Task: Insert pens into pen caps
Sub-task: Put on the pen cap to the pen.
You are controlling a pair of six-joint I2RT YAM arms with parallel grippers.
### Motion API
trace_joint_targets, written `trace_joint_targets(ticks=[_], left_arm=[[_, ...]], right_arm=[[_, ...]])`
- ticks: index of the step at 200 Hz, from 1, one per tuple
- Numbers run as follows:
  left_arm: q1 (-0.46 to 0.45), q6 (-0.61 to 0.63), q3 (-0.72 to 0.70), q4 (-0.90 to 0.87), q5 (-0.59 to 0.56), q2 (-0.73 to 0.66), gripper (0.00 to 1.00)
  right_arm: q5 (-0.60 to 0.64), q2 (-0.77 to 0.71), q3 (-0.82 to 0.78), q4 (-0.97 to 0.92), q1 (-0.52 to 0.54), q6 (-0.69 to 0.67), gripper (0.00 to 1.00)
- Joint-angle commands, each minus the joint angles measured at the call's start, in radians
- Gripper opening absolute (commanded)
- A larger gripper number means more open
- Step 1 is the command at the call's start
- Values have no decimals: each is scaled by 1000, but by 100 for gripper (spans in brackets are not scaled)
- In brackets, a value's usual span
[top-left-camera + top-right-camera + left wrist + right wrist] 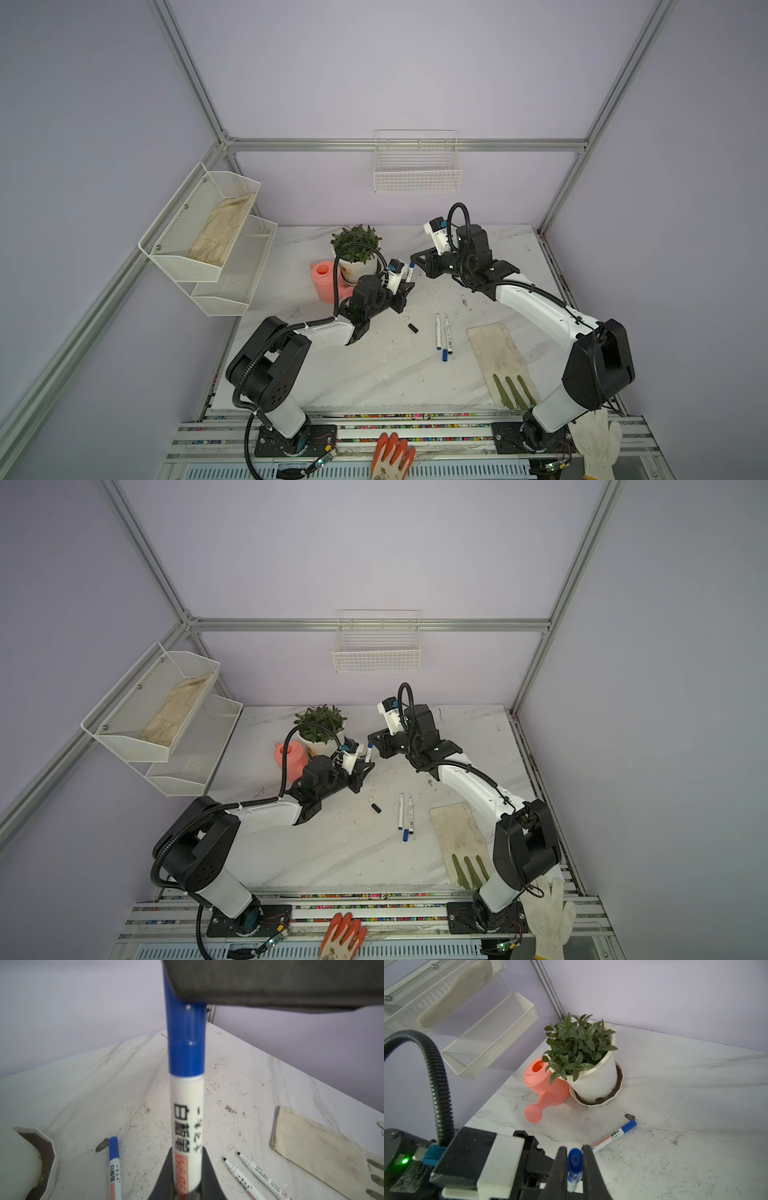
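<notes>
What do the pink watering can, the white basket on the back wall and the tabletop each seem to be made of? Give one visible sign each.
Watering can: probably moulded plastic, matt; one even coral colour, rounded edges.
Basket: likely white-coated metal wire; thin rods in an open grid.
Tabletop: marble or marble-look sheet, smooth; grey veins on white, dark scuffs.

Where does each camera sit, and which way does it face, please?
Top views: high over the bases, looking down at the table; left arm and right arm show whole, left gripper and right gripper meeting.
Left wrist: on the left arm, looking along the held pen toward a far table corner; left fingers and a right finger show.
Right wrist: on the right arm, looking toward the plant; right fingers clamp the cap; the left arm shows.
Shared: both wrist views show the lying pen.
</notes>
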Motion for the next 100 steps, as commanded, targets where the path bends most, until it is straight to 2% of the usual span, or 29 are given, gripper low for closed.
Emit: trace_joint_targets(ticks=[1, 50, 100], left_arm=[[-36, 8, -44, 397, -73, -101, 0], [-144, 21, -98, 458, -118, -10, 0], [-193, 27, -123, 511, -138, 84, 0]], right_arm=[[-10, 28, -28, -285, 6, -22, 0], [2, 29, 50, -281, 5, -30, 0], [39, 15, 122, -279, 5, -30, 5]])
